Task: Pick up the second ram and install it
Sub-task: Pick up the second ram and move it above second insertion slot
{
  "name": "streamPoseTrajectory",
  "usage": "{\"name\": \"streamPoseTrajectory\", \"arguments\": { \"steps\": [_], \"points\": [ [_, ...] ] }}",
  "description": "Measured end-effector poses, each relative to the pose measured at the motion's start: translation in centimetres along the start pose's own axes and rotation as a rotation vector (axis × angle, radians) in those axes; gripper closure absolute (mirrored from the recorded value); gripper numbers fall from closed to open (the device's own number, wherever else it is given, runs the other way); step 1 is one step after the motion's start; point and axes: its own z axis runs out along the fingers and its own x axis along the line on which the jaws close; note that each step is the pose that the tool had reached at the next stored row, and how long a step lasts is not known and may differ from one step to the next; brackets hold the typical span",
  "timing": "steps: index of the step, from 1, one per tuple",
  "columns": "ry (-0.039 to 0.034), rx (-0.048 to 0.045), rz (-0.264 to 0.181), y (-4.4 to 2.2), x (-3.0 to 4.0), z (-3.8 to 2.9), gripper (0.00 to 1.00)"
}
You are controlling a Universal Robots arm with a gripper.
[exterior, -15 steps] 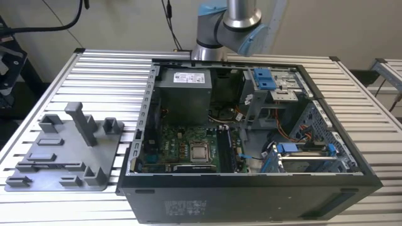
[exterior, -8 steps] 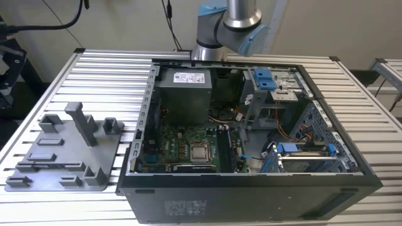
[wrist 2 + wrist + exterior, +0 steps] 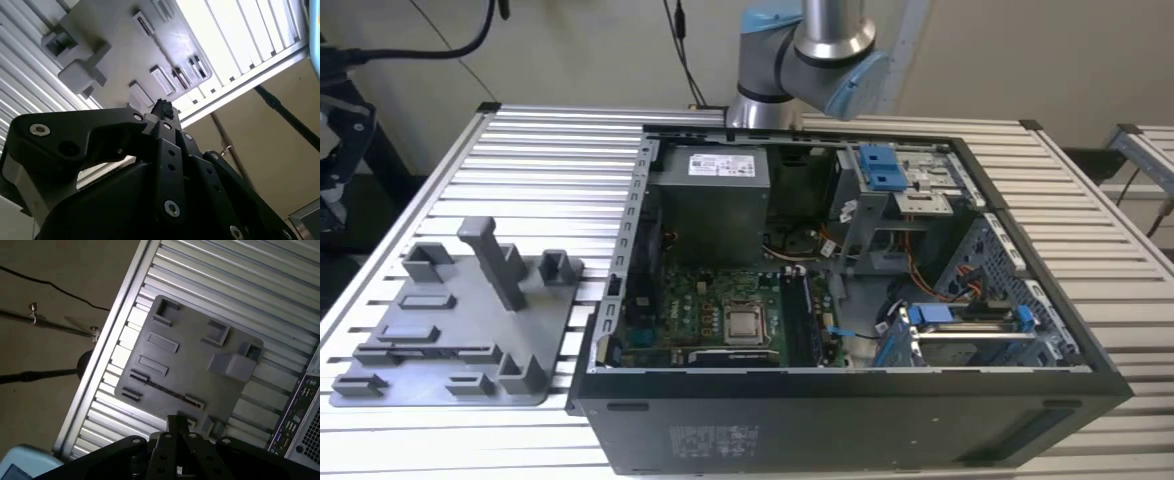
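While the hand (image 3: 176, 419) hangs closed on nothing, well above the grey fixture plate (image 3: 190, 360), I see the second ram (image 3: 167, 391) standing edge-on in the plate's long slot. I'd open up first, square the hand across that thin edge, then descend slowly and straight.

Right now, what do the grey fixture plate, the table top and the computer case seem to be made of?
The grey fixture plate looks like matte plastic: uniform grey, moulded blocks. The table top is probably aluminium: bright ribbed slats. The computer case seems sheet metal, dark matte, with thin folded edges.
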Motion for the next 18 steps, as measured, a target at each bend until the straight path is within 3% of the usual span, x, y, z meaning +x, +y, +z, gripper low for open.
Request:
{"name": "streamPoseTrajectory", "arguments": {
  "steps": [18],
  "points": [
    [0.0106,0.0114,-0.200,0.00,0.00,0.00,0.89]
  ]
}}
